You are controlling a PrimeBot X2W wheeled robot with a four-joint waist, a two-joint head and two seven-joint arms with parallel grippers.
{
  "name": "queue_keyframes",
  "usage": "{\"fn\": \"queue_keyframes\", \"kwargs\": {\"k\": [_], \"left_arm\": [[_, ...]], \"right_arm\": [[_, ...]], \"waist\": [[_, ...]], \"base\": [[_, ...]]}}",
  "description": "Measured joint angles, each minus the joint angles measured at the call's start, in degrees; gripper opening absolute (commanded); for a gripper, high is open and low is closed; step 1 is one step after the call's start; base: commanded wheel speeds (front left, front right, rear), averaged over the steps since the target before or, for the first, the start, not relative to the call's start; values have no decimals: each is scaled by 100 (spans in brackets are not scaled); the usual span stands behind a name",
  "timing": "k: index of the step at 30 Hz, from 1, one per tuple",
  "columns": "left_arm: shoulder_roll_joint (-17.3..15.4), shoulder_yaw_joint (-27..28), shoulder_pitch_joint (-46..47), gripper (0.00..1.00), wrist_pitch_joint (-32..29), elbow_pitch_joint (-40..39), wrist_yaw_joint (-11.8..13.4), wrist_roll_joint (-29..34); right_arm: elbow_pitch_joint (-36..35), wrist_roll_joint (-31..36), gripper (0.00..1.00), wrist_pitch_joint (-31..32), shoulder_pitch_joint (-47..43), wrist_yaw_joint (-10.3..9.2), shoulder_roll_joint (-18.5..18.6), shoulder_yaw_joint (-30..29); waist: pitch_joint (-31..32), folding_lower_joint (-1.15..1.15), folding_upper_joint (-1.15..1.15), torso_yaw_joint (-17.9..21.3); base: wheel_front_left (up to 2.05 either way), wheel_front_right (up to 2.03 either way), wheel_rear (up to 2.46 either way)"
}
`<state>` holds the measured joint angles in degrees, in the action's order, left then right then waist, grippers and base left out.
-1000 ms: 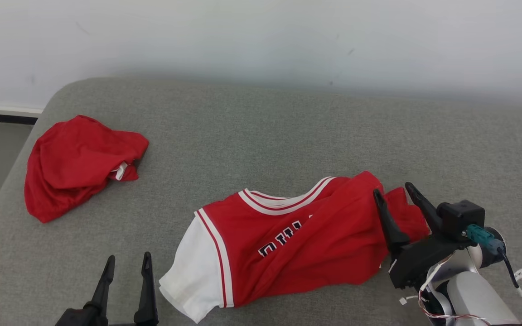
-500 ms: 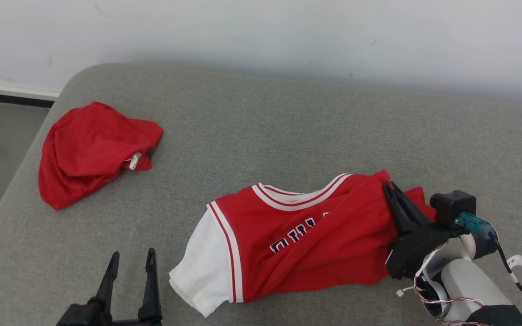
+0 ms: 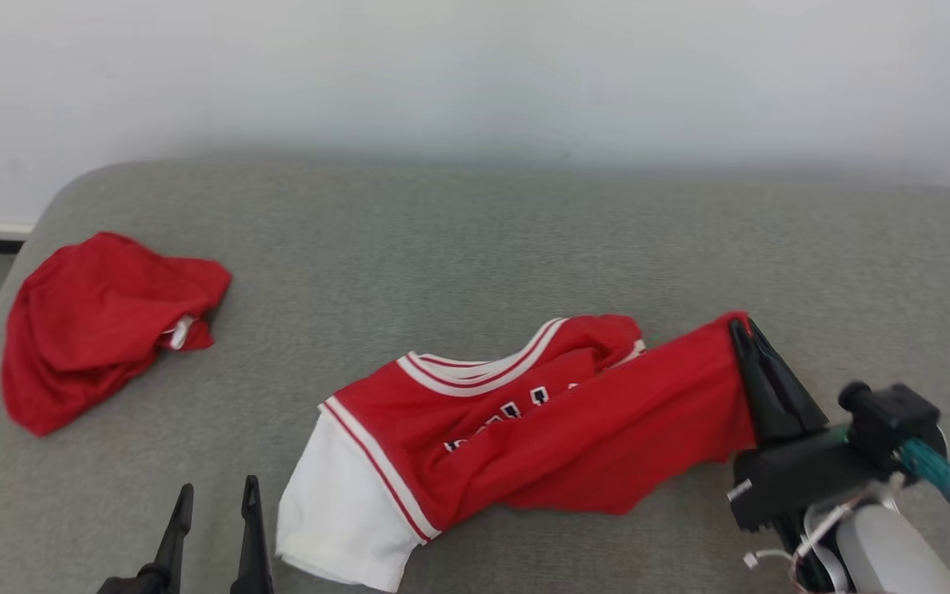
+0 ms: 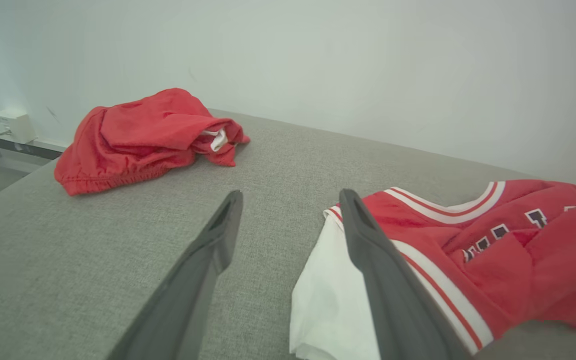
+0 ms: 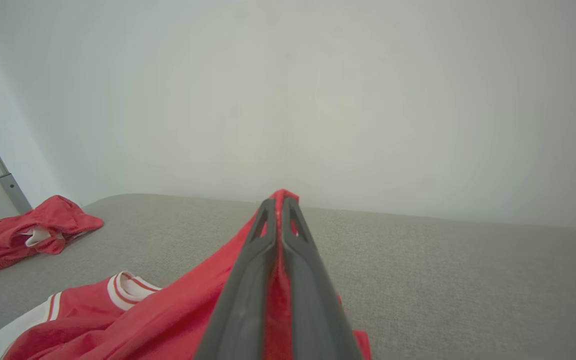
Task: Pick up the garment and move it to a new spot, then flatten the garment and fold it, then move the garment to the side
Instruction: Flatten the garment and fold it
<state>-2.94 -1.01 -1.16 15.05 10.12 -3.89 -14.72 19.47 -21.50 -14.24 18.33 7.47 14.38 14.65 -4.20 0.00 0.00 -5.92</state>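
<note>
Right gripper [image 3: 744, 330] is now clamped shut on the right edge of the red-and-white mesh basketball jersey [image 3: 516, 429]; a second ago its fingers stood open around that fold. That edge is now pulled up off the grey fabric cushion [image 3: 442, 239], while its white sleeve end lies flat near me. I read it as tugging the jersey's right part to spread it where it lies. Right arm is low right, fingers angled up and away. Left gripper [image 3: 218, 488] is fully open and empty, hovering just left of the sleeve.

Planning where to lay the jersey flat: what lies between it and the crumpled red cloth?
Only bare grey cushion separates the jersey from the crumpled red cloth; the head view shows this plainly.
</note>
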Motion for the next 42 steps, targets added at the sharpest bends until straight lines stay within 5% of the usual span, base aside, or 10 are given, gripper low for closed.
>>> {"fn": "queue_keyframes", "kwargs": {"k": [6,15,16,17,42], "left_arm": [[2,19,-4,100,0,-12,-40,1],[3,14,20,100,0,18,-71,2],[2,18,23,100,0,21,-71,2],[2,22,24,100,0,23,-73,4],[2,240,-285,100,0,-70,-121,183]], "right_arm": [[-1005,167,0,92,-995,0,-19,-425],[-1802,310,0,409,-2430,0,-572,-1126],[-1811,349,16,405,-2495,0,-624,-1178],[-1825,375,100,402,-2535,0,-669,-1206],[-2168,656,100,57,-2841,0,-895,-1538]], "waist": [[25,0,0,382],[-33,0,0,711],[-37,0,0,721],[-35,0,0,729],[448,0,0,621]], "base": [[0,0,0],[0,0,0],[0,0,0],[0,0,0],[0,0,0]]}}
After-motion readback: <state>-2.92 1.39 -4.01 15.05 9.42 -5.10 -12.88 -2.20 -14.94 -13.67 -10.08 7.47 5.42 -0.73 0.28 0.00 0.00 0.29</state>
